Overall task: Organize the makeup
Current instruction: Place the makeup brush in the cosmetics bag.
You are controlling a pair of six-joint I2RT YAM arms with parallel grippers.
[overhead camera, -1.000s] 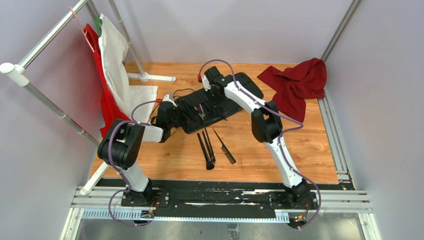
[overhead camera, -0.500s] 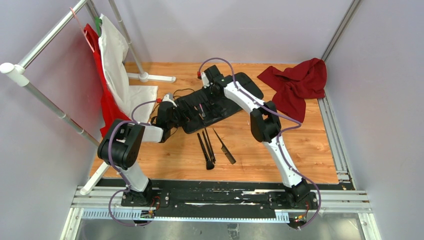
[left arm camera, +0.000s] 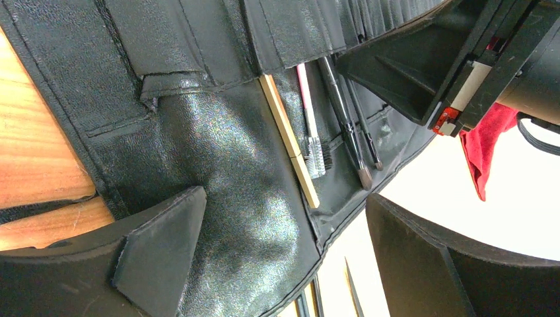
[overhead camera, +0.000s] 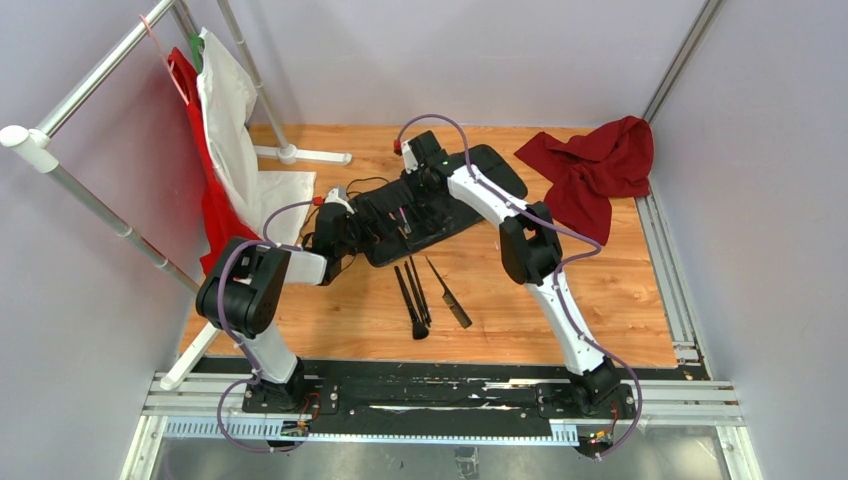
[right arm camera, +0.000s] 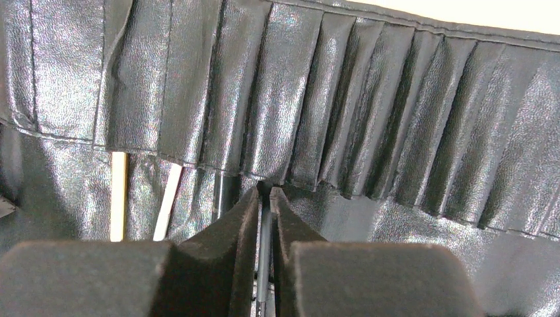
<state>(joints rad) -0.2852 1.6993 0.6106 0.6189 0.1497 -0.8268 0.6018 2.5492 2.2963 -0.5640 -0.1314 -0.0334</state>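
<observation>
Right gripper [right arm camera: 264, 193] pinches a slim black-handled makeup brush [right arm camera: 264, 264], lower centre, at a pocket mouth of the long black leatherette roll-up case [right arm camera: 370, 99]. Left gripper [left arm camera: 284, 205], spread wide, straddles the case. A misaimed push could buckle the pocket. Loose black brushes [overhead camera: 413, 297] lie mid-frame on the wooden table [overhead camera: 600, 300].

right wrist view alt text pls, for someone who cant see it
The right gripper is closed around a slim black brush handle right at the mouth of a pleated slot in the shiny black fabric case. Further left in the frame, a tan handle and a pale pink handle stick out of neighbouring slots.
</observation>
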